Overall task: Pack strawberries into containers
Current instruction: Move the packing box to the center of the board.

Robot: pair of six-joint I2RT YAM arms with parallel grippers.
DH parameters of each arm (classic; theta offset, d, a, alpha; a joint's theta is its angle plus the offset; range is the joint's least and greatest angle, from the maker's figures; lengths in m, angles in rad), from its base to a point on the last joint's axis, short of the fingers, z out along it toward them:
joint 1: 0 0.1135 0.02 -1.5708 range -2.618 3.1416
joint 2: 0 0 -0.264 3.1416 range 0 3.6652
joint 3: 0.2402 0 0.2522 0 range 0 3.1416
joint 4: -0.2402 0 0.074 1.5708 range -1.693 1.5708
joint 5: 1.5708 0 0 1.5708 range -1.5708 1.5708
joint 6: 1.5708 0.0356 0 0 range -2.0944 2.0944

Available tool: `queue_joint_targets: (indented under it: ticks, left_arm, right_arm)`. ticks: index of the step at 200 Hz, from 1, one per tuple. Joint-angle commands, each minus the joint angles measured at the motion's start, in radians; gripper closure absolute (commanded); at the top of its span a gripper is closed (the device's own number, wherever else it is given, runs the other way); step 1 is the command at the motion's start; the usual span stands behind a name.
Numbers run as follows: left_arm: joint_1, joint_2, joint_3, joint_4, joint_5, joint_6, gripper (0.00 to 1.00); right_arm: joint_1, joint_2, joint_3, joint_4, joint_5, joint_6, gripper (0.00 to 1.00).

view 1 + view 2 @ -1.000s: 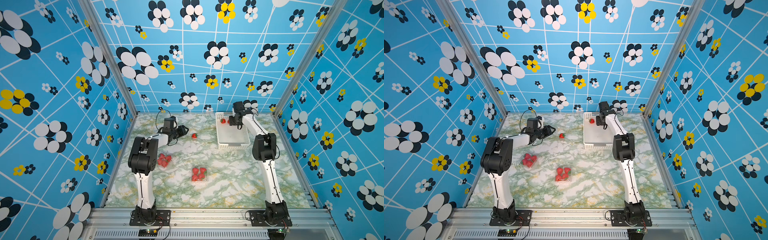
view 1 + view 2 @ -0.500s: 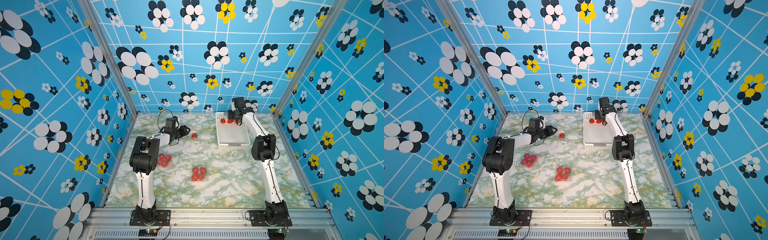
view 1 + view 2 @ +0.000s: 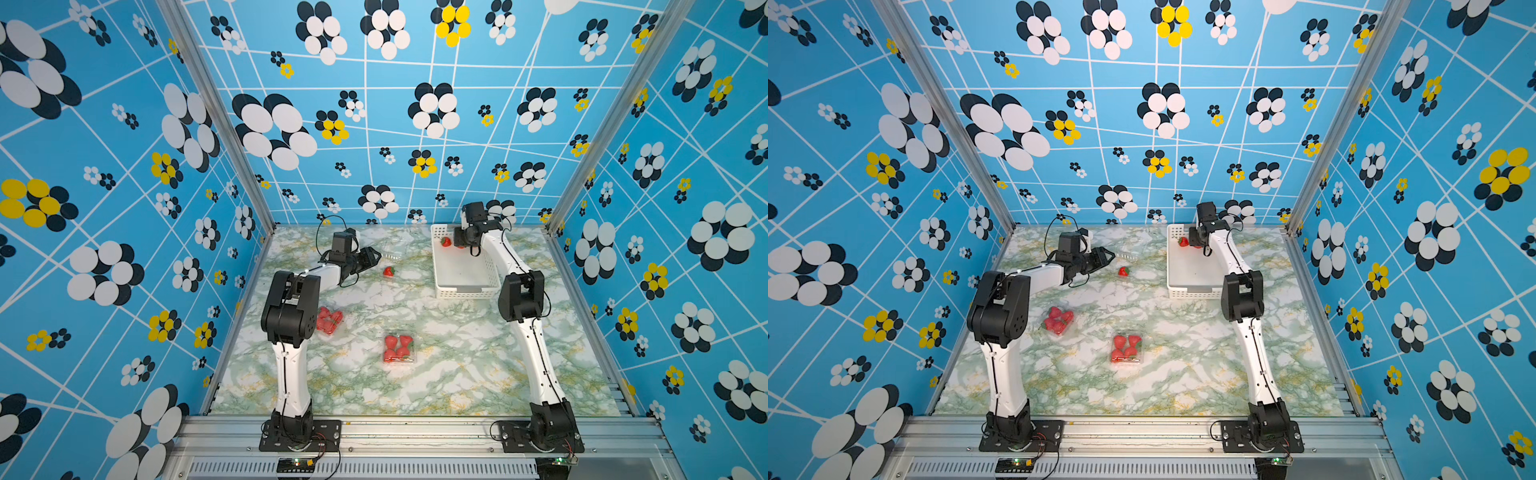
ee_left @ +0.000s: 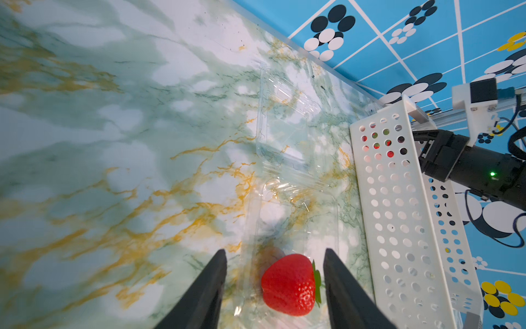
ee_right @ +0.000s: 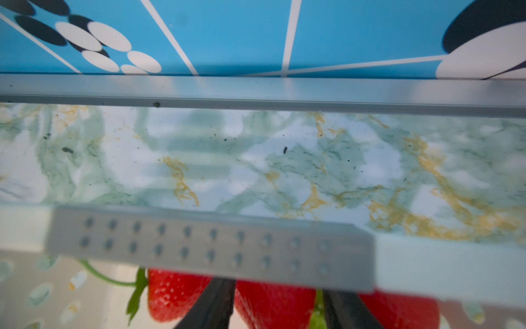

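Observation:
My left gripper (image 3: 376, 254) (image 4: 274, 252) hangs open just above the table. A lone strawberry (image 4: 289, 284) (image 3: 388, 272) lies between its fingers without touching them, inside an open clear container (image 4: 293, 210). Two more containers (image 3: 328, 320) (image 3: 399, 348) hold several strawberries each. My right gripper (image 3: 459, 243) (image 5: 277, 287) is down in the far end of the white basket (image 3: 465, 286). A strawberry (image 5: 273, 304) fills the gap between its fingers, with another strawberry (image 5: 176, 293) and a third (image 5: 398, 310) on either side. The basket wall hides its fingertips.
The basket's perforated side wall (image 4: 398, 216) stands close beside the open container. The blue patterned back wall and a metal rail (image 5: 256, 91) lie just beyond the basket. Bare marble table (image 3: 457, 374) stretches across the front.
My right gripper has dropped into the far end of the basket, and its jaws have narrowed around a strawberry. The left arm has hardly moved.

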Motion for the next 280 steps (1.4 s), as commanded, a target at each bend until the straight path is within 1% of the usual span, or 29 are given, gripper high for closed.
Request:
queue_joint_targets:
  ticks: [1,41,53,88,120,137,153,164,187,194,196,198,218,235,260,280]
  left_arm:
    - [-0.007,0.034,0.041,-0.03,0.003,0.027,0.44]
    - [-0.007,0.047,0.05,-0.029,0.011,0.025,0.44]
    - [-0.007,0.051,0.054,-0.031,0.017,0.025,0.44]
    - [-0.014,0.078,0.083,-0.047,0.043,0.021,0.43]
    - [-0.031,0.087,0.095,-0.09,0.024,0.034,0.44]
    - [-0.033,0.089,0.09,-0.112,0.014,0.031,0.46]
    - [-0.033,0.09,0.088,-0.14,-0.009,0.036,0.49]
    - [-0.032,0.093,0.086,-0.146,-0.016,0.038,0.49]
    - [-0.033,0.104,0.092,-0.153,-0.011,0.038,0.55]
    - [-0.034,0.104,0.092,-0.153,-0.008,0.036,0.56]
    - [-0.035,0.104,0.092,-0.153,-0.008,0.037,0.59]
    - [-0.036,0.103,0.091,-0.153,-0.008,0.037,0.61]
    - [-0.039,0.1,0.083,-0.162,-0.015,0.037,0.68]
    - [-0.039,0.097,0.078,-0.164,-0.014,0.036,0.71]
    - [-0.041,0.092,0.062,-0.159,-0.012,0.032,0.76]
    - [-0.042,0.085,0.051,-0.156,-0.012,0.03,0.78]
  right_arm:
    - [-0.01,0.016,0.022,-0.051,-0.022,0.029,0.54]
    - [-0.009,0.007,0.02,-0.096,-0.075,0.052,0.52]
    - [-0.009,0.003,0.013,-0.106,-0.069,0.058,0.52]
    - [-0.009,-0.009,0.01,-0.163,-0.08,0.073,0.55]
    - [-0.007,-0.025,-0.023,-0.169,-0.087,0.082,0.58]
    - [-0.004,-0.037,-0.04,-0.167,-0.088,0.081,0.6]
    - [-0.004,-0.052,-0.064,-0.163,-0.094,0.08,0.6]
    - [-0.003,-0.064,-0.083,-0.159,-0.097,0.081,0.61]
    - [0.0,-0.08,-0.116,-0.156,-0.101,0.079,0.62]
    - [0.002,-0.086,-0.126,-0.151,-0.102,0.08,0.62]
    - [0.002,-0.087,-0.129,-0.15,-0.102,0.079,0.62]
    - [0.002,-0.088,-0.132,-0.149,-0.102,0.079,0.62]
    - [0.003,-0.093,-0.147,-0.145,-0.099,0.08,0.63]
    - [0.005,-0.093,-0.147,-0.146,-0.091,0.083,0.66]
    - [0.005,-0.095,-0.144,-0.155,-0.093,0.083,0.75]
    - [0.006,-0.111,-0.152,-0.185,-0.104,0.083,0.8]
